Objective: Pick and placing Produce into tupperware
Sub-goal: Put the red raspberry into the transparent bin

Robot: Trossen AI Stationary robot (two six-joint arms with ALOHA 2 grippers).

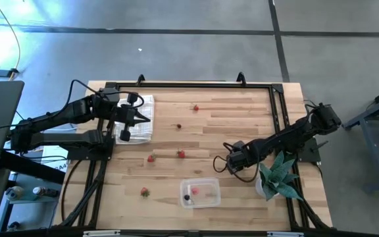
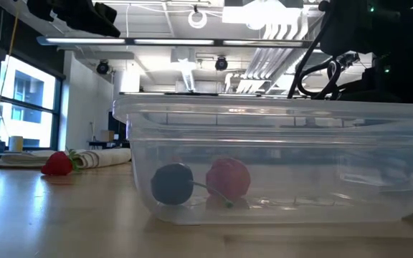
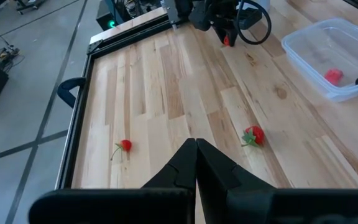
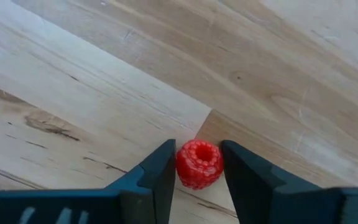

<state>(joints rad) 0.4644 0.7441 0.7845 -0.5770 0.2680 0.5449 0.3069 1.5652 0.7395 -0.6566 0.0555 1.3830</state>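
Observation:
The clear tupperware sits near the table's near edge and holds a dark berry and a red one. More small red produce lies loose on the wood, along with a tiny dark piece. My right gripper is low over the table, just beyond the tupperware on its far right, shut on a red raspberry. My left gripper hovers with shut fingers at the white cloth's edge on the far left. My right gripper pinches the raspberry between its two fingers, one on each side, with the hollow top facing the wrist camera. The fingers point down at the table. Whether the berry rests on the wood or is lifted clear, I cannot tell.
A white checked cloth lies folded under my left gripper. A teal spiky potted plant stands close to my right arm near the right edge. A black frame borders the tabletop. Bare wood lies between the loose berries in the middle.

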